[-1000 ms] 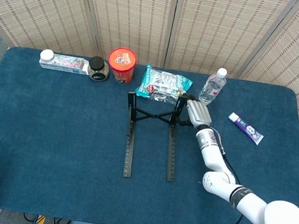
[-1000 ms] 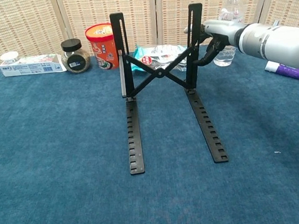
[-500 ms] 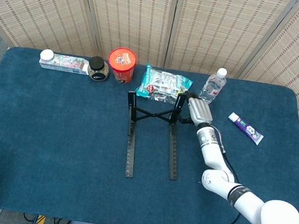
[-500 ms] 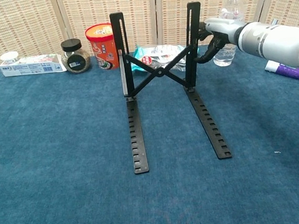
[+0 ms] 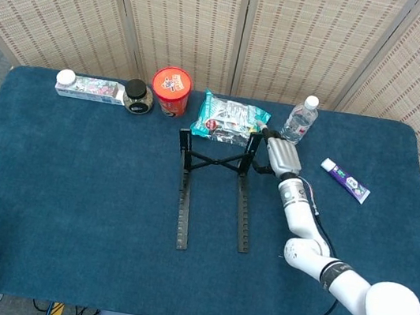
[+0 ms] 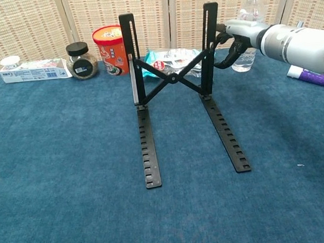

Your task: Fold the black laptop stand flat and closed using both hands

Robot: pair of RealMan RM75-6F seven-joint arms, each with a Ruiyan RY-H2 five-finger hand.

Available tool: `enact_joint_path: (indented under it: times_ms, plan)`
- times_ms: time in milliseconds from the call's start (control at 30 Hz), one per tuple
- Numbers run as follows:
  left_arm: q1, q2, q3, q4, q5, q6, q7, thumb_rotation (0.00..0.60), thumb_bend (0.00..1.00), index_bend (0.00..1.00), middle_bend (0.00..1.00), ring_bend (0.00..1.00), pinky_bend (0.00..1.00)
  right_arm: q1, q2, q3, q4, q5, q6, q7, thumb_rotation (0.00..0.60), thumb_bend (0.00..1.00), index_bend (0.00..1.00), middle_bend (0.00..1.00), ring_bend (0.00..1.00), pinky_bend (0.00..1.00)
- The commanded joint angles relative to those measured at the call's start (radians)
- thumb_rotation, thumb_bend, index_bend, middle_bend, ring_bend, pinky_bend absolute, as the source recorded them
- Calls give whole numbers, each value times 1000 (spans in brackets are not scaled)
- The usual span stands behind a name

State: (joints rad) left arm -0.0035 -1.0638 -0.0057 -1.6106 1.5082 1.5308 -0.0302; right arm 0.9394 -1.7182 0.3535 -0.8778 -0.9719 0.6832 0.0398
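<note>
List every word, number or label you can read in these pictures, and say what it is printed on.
None can be read.
Red cup: lid print blurred.
White box: print too small.
Snack bag: label blurred.
Toothpaste tube: print too small.
Jar and water bottle: labels illegible.

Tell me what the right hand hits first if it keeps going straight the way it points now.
Most likely the laptop stand: the right hand points at its right upright, fingertips at or almost on it; contact is unclear.
</note>
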Motion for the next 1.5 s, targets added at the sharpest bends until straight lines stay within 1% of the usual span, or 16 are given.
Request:
enact_joint_path:
  times_ms: [33,133,200,300,400,567,733,867,933,1033,1167,1267,1333,1433,1500]
  plan:
    - [1,1,0,0,-1,-1,0,600,172,299,201,111,74,1,0,0,-6,-5,-2,3,600,252,38,280,131,245]
    - [1,0,1,0,0,-1,-2,600,172,299,201,111,74,-8,13,-6,-30,-13,3,0,600,252,38,281,131,246]
    - [2,1,1,2,0,0,-4,600,172,299,201,111,74,-23,34,-12,-67,-22,15,-3,600,252,38,281,131,245]
    - [2,1,1,2,1,0,-4,600,172,299,200,111,74,-55,80,-22,-148,-37,49,-6,600,252,38,281,131,245]
    - [2,0,0,2,5,3,-5,600,173,299,201,111,73,-98,143,-37,-264,-61,95,-13,600,252,38,280,131,245]
    - [2,1,0,1,4,2,-2,600,172,299,201,111,74,-182,299,-78,-507,-108,164,-38,600,251,32,275,131,245]
    - [-3,1,-1,-3,6,-3,4,600,172,299,200,111,74,-247,480,-112,-728,-135,174,-42,600,251,7,267,131,245]
    - [-9,-1,-3,-11,13,-6,13,600,172,299,201,111,74,-276,603,-130,-848,-158,149,-15,600,250,6,266,131,245]
    - [-11,-1,-3,-15,15,-7,17,600,173,299,201,111,74,-289,656,-132,-894,-171,142,9,600,250,4,266,131,245]
    - [-14,-1,-3,-22,14,-11,27,600,173,299,201,111,74,-303,710,-132,-940,-204,132,59,600,250,2,265,131,246]
    - [-16,1,-4,-32,17,-10,37,600,172,299,200,111,74,-297,746,-130,-975,-280,78,174,600,250,3,265,131,246]
    - [-16,3,-4,-39,18,-8,45,600,172,299,201,111,74,-276,732,-130,-970,-361,44,258,600,250,2,265,131,245]
    - [-14,5,-3,-45,18,-7,49,600,172,299,201,111,74,-258,711,-130,-958,-410,31,302,600,250,3,265,131,245]
    - [-11,8,-1,-53,18,-2,56,600,173,299,201,111,74,-215,648,-130,-921,-484,22,353,600,250,2,262,131,246]
    - [-9,10,-1,-58,19,2,59,600,173,299,201,111,74,-186,603,-127,-892,-507,19,367,600,250,2,262,131,246]
